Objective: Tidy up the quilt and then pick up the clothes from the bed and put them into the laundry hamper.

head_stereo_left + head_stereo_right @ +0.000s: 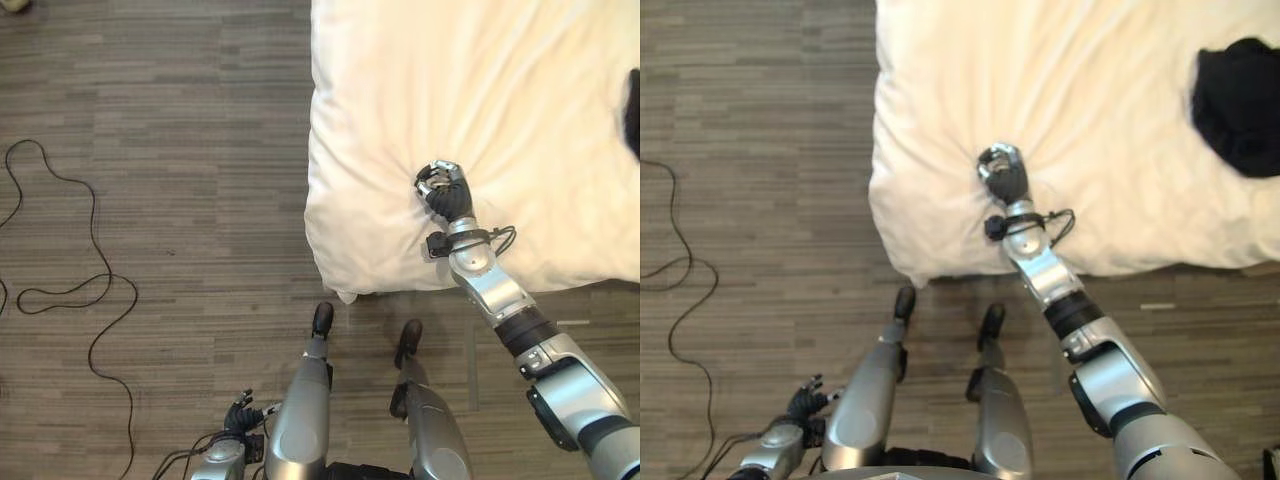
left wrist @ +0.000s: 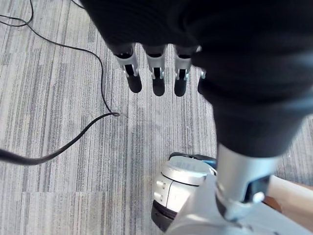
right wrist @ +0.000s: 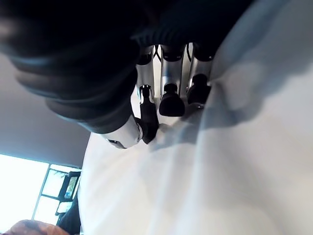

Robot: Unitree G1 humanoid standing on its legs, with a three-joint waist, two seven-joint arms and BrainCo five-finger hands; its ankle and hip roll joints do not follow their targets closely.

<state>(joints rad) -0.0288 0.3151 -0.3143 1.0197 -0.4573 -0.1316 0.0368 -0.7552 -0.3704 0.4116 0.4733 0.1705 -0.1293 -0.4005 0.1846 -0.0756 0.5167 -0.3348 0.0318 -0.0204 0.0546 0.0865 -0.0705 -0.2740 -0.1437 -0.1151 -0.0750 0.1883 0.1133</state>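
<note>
Near the quilt's front corner, my right hand (image 1: 1005, 175) pinches a bunch of soft cream quilt (image 1: 1090, 120), folds radiating from my curled fingers. Its corner points toward me. Black clothes (image 1: 1240, 100) lie crumpled far right, partly cut off. My left hand (image 2: 156, 73) hangs relaxed over striped grey floor (image 1: 180, 150).

Grey-brown striped plank floor (image 1: 180, 150) (bright window (image 3: 29, 188) beyond the bed).
</note>
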